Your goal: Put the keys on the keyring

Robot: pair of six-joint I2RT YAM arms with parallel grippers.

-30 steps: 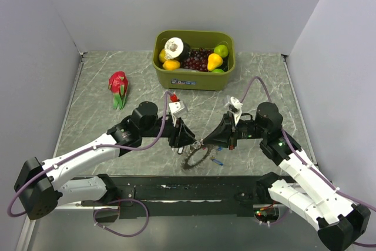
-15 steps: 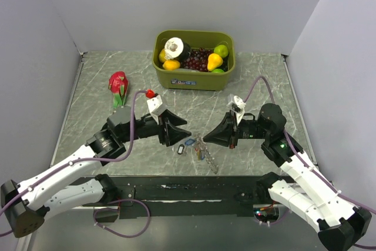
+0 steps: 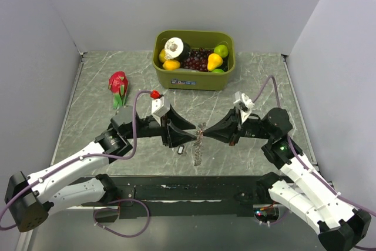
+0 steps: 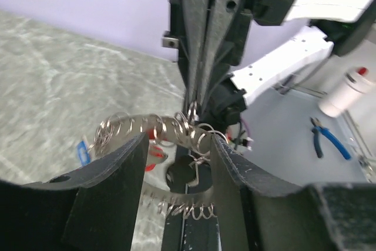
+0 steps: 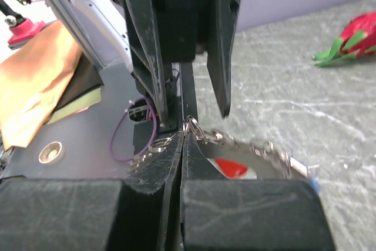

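The keyring (image 3: 198,147) hangs edge-on above the table between the two grippers. My right gripper (image 3: 205,134) is shut on its top coil (image 5: 194,126). My left gripper (image 3: 190,134) faces it from the left, open, and the coiled rim (image 4: 154,127) crosses the gap at its fingertips (image 4: 139,145). On the ring hang a black-headed key (image 4: 179,174) and a red-headed key (image 5: 232,168). A blue head (image 4: 82,151) shows at the ring's far end. One small key (image 3: 181,150) lies on the table under the left gripper.
An olive bin (image 3: 194,80) full of toy fruit stands at the back centre. A red dragon fruit (image 3: 118,86) lies at the back left. Grey walls close in the table on the left, right and back.
The ring has gone from lying low and flat to hanging edge-on, higher up in the right gripper. The left gripper drew back, opened wider and has come forward to the ring again.
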